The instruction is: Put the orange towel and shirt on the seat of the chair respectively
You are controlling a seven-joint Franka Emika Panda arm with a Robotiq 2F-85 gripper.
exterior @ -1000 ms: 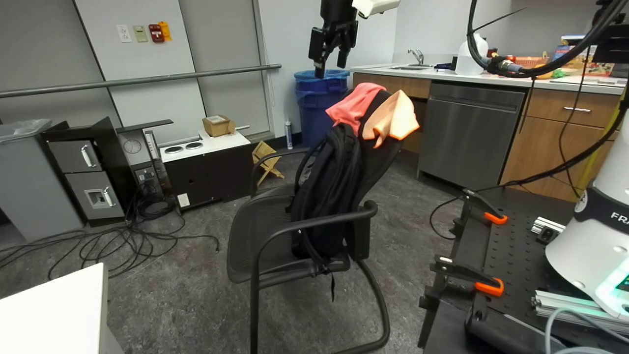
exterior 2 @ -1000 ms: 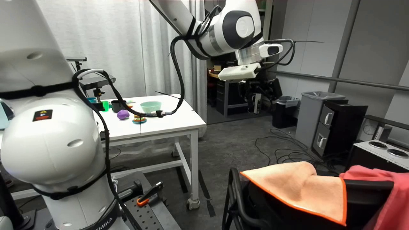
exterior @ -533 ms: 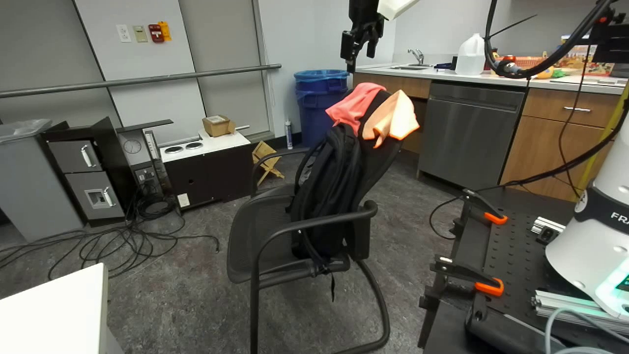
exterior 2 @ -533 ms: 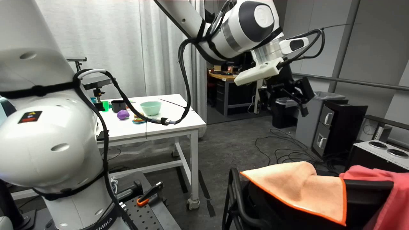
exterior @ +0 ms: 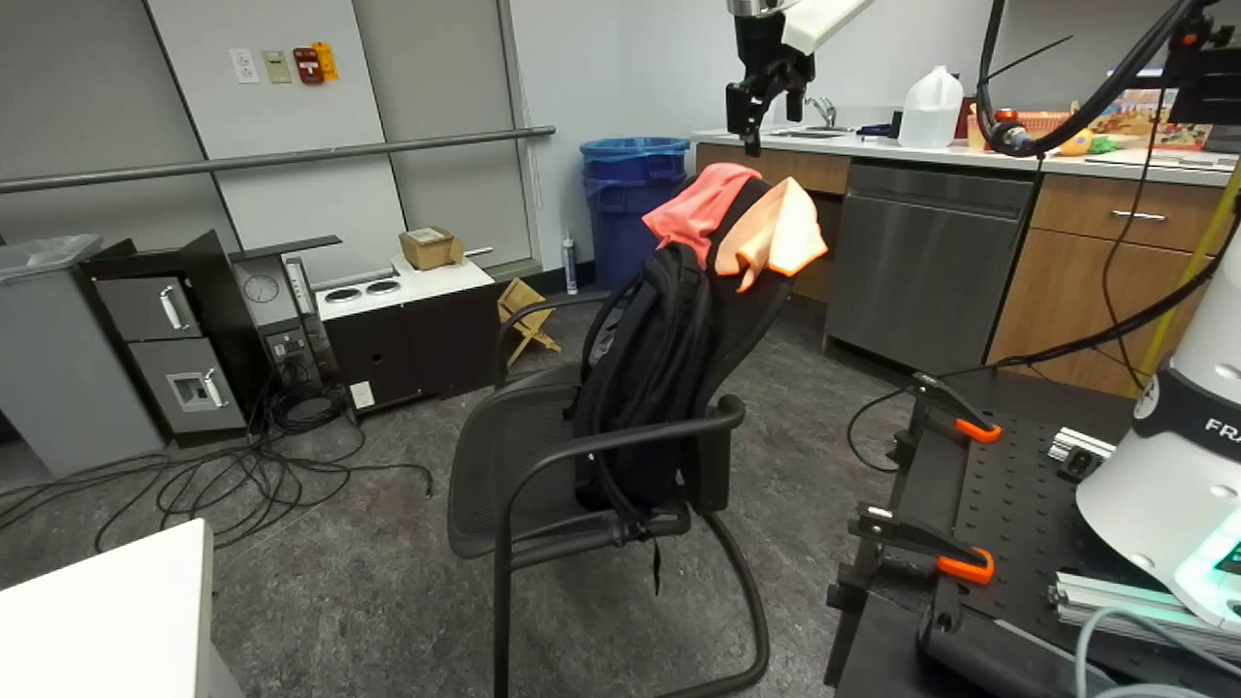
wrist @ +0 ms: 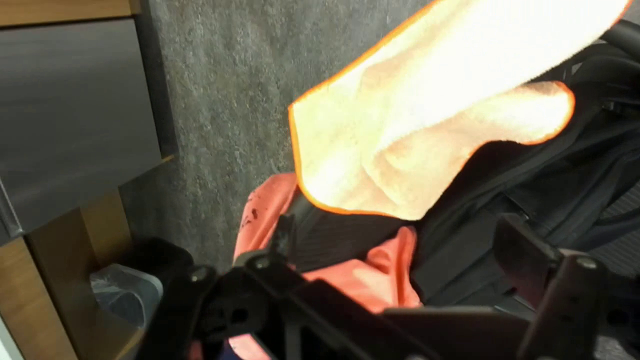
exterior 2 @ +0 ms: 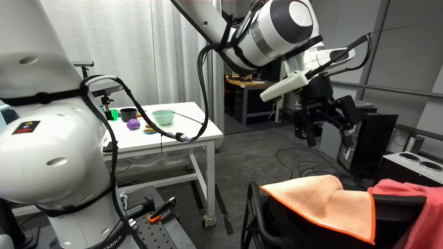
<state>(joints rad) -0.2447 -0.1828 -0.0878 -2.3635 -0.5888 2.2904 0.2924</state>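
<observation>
The light orange towel (exterior: 773,228) with bright orange edging hangs over the top of the black chair's backrest. It also shows in an exterior view (exterior 2: 322,204) and in the wrist view (wrist: 395,150). The coral-red shirt (exterior: 700,208) hangs beside it on the same backrest, also in an exterior view (exterior 2: 427,207) and the wrist view (wrist: 362,280). The chair's mesh seat (exterior: 509,465) faces away from the robot base. My gripper (exterior: 773,131) is open and empty above the backrest, apart from both cloths; its spread fingers also show in an exterior view (exterior 2: 329,142) and the wrist view (wrist: 400,232).
A black backpack (exterior: 640,388) leans against the backrest on the seat. The chair's armrests (exterior: 630,436) stand on both sides. A white table (exterior 2: 193,119) with bowls and toys, a toy stove (exterior: 407,291), a blue bin (exterior: 630,194) and a counter (exterior: 1018,167) stand around.
My gripper has moved sideways, to above the chair back near the towel, and has tilted to point more downward. The towel, shirt and chair have not moved.
</observation>
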